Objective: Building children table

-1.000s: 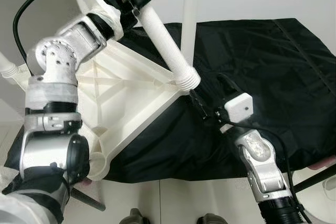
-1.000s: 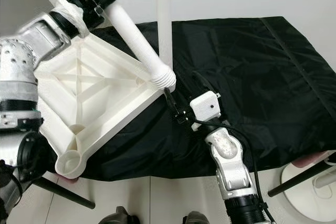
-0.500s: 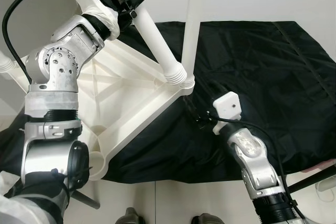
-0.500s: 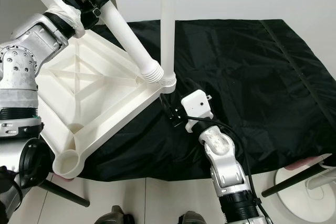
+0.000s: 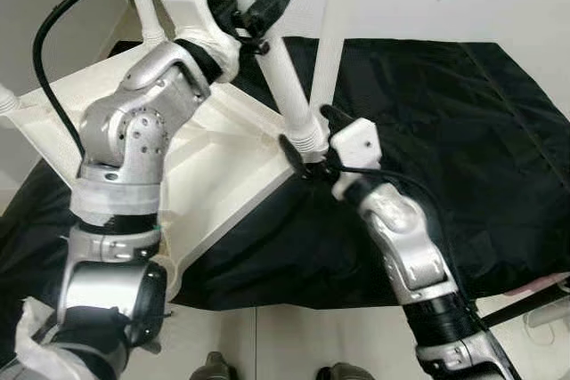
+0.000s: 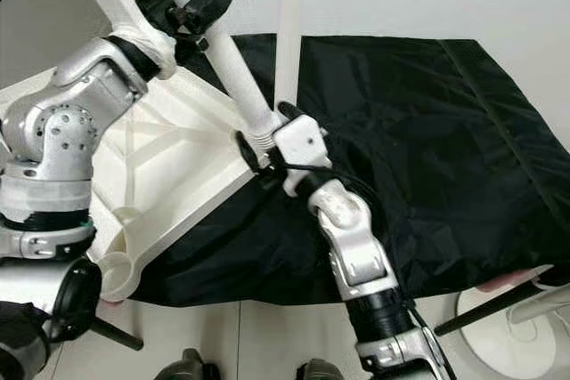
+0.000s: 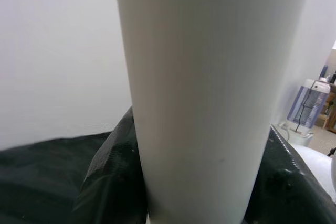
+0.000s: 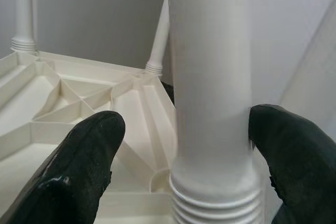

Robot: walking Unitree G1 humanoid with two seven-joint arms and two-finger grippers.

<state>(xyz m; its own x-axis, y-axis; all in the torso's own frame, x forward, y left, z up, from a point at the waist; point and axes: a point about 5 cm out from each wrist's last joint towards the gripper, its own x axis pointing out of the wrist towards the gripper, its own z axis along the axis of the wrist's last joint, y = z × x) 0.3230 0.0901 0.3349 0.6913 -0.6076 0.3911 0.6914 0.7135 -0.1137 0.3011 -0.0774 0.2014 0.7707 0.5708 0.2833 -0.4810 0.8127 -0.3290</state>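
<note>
Right gripper (image 5: 307, 144) at the threaded base of the slanted table leg (image 5: 283, 73), fingers spread with one either side of the shaft just above the collar; in the right wrist view one fingertip (image 8: 81, 163) stands off the leg with a gap, the other looks to be touching or nearly touching, so open, not yet clamped. Leg between the fingers, close against the right-hand one, long axis running up and away from that gripper toward the left gripper (image 5: 254, 13), which is clenched on the same leg higher up; left wrist view shows the shaft (image 7: 210, 93) close in front of the camera. Right arm nearer the threaded end, left arm nearer the free upper end. Threaded end held in the air above the corner of the upturned tabletop (image 5: 227, 171), just below the right gripper; not seated. Second leg (image 5: 334, 33) upright just beyond the right gripper, near the same corner. Legs: smooth round white plastic tubes, ribbed screw thread at the foot. Tabletop underside: white moulded plastic, rigid ribbing in triangles, round sockets at corners. Whole assembly lying on a black, wrinkled, slightly glossy cloth (image 5: 463, 131). Likely next: close on the shaft and turn about the leg's axis.
</note>
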